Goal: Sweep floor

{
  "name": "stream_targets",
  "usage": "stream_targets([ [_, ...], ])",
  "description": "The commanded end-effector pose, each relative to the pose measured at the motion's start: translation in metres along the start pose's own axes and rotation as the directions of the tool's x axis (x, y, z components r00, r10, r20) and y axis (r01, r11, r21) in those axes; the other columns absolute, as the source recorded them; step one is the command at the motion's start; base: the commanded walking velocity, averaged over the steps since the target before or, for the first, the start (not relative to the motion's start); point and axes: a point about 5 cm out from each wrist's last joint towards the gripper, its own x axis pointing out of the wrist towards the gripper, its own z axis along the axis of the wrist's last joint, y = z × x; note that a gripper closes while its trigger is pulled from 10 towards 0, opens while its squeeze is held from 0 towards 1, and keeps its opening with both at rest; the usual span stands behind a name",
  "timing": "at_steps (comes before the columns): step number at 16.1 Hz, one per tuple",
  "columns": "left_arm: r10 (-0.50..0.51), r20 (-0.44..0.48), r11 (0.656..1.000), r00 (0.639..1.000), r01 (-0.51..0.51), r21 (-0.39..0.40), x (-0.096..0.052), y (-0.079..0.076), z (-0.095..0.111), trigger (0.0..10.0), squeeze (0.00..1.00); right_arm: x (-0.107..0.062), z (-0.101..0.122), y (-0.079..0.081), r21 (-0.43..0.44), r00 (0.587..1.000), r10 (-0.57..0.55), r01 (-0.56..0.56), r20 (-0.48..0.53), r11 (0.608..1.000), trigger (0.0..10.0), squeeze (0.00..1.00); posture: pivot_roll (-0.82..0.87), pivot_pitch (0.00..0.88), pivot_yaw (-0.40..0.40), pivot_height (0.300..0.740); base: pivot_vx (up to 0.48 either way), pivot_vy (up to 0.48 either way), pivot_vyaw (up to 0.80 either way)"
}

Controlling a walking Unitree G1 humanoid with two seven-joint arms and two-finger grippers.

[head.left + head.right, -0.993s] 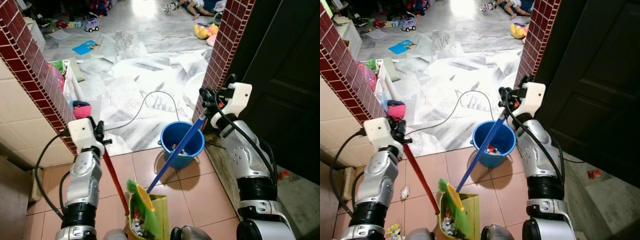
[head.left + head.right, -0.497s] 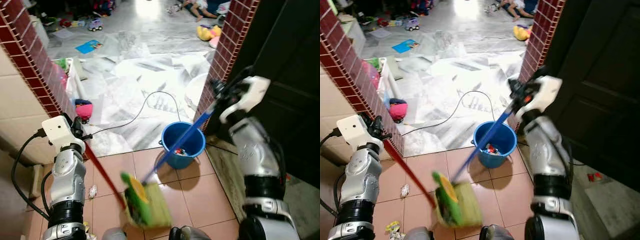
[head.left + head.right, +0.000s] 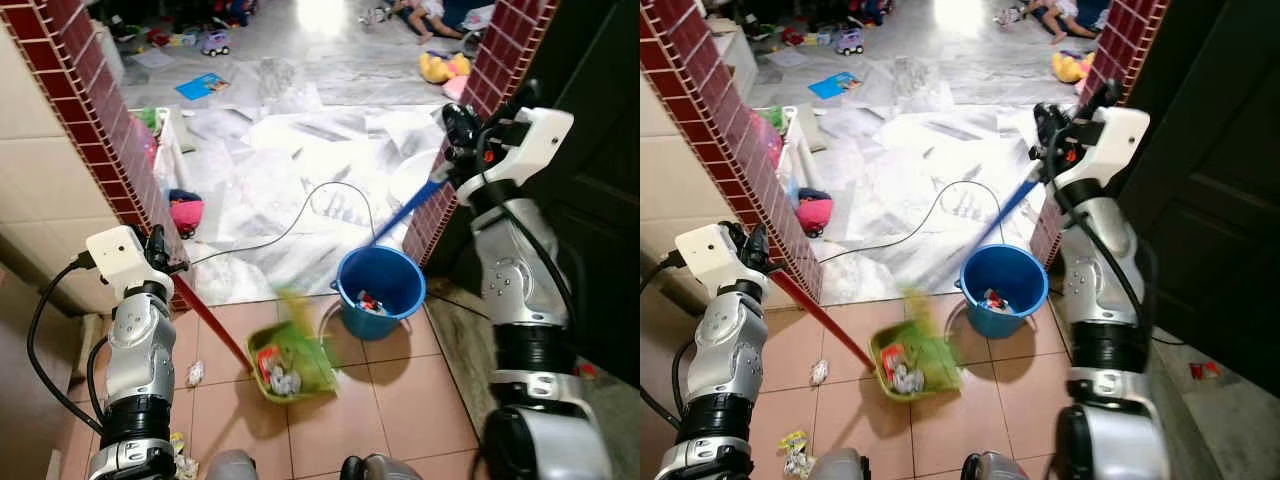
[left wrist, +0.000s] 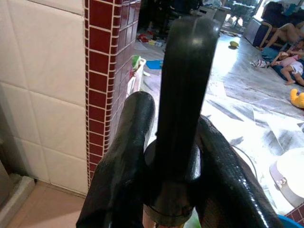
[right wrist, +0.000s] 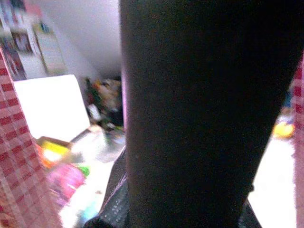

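Observation:
My left gripper [image 3: 160, 262] is shut on the red handle [image 3: 820, 318] of a green dustpan [image 3: 292, 360]. The pan sits low over the tiled floor and holds bits of litter. My right gripper [image 3: 455, 160] is raised beside the brick pillar, shut on the blue handle [image 3: 1005, 210] of the broom. The broom's green head [image 3: 295, 305] is blurred just above the pan's far edge. A blue bucket [image 3: 380, 290] with some trash inside stands right of the pan. In the left wrist view my fingers [image 4: 128, 156] wrap a black handle end.
Red brick pillars [image 3: 110, 130] flank the doorway, and a dark door [image 3: 1220, 200] is on the right. A black cable [image 3: 300, 205] loops over the marble floor. Loose litter [image 3: 820, 372] lies by my left side. A pink item [image 3: 185, 212], toys and a person lie farther in.
The dustpan has swung out from near my feet toward the bucket. My right arm has risen and pulled the broom head up out of the pan. The camera has shifted.

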Motion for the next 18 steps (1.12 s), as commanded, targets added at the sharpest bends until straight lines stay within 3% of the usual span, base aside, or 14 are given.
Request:
stream_targets([
  [1,-0.035,0.063,0.999,0.997,0.034,0.018,0.004,-0.008,0.014,10.0,0.0,-0.001,0.007,0.002,-0.046,0.998,0.021,-0.019,0.053,0.999,10.0,0.0,-0.02,0.0,-0.019,0.74,0.0,0.0,0.0],
  [4,-0.046,0.088,0.998,0.995,0.041,0.057,0.005,-0.008,0.019,10.0,0.0,-0.009,-0.003,0.002,-0.121,0.999,0.025,-0.022,0.022,0.992,10.0,0.0,-0.02,0.0,-0.013,0.74,0.0,0.0,0.0],
  [9,-0.047,0.093,0.997,0.995,0.041,0.066,0.005,-0.008,0.02,10.0,0.0,-0.011,-0.007,0.003,-0.145,1.0,0.025,-0.023,0.017,0.989,10.0,0.0,-0.02,0.0,-0.013,0.74,0.0,0.0,0.0],
  [11,-0.075,0.262,0.993,0.962,0.049,0.104,0.007,-0.02,0.069,10.0,0.0,-0.055,-0.072,0.0,-0.226,0.969,-0.079,0.025,-0.235,0.974,10.0,0.0,-0.02,0.0,0.0,0.74,0.0,0.0,0.0],
  [12,-0.078,0.311,0.993,0.947,0.045,0.111,0.007,-0.022,0.084,10.0,0.0,-0.067,-0.085,-0.002,-0.255,0.954,-0.107,0.033,-0.282,0.966,10.0,0.0,-0.01,0.0,0.0,0.74,0.0,0.0,0.0],
  [15,-0.08,0.369,0.993,0.926,0.042,0.111,0.013,-0.024,0.109,10.0,0.0,-0.079,-0.107,-0.006,-0.27,0.905,-0.137,0.026,-0.402,0.962,10.0,0.0,-0.01,0.0,0.0,0.74,0.0,0.0,0.0],
  [18,-0.081,0.394,0.996,0.916,0.062,0.061,0.013,-0.033,0.123,10.0,0.0,-0.08,-0.112,-0.004,-0.269,0.905,-0.136,0.026,-0.403,0.963,10.0,0.0,-0.01,0.0,0.0,0.74,0.0,0.0,0.0],
])
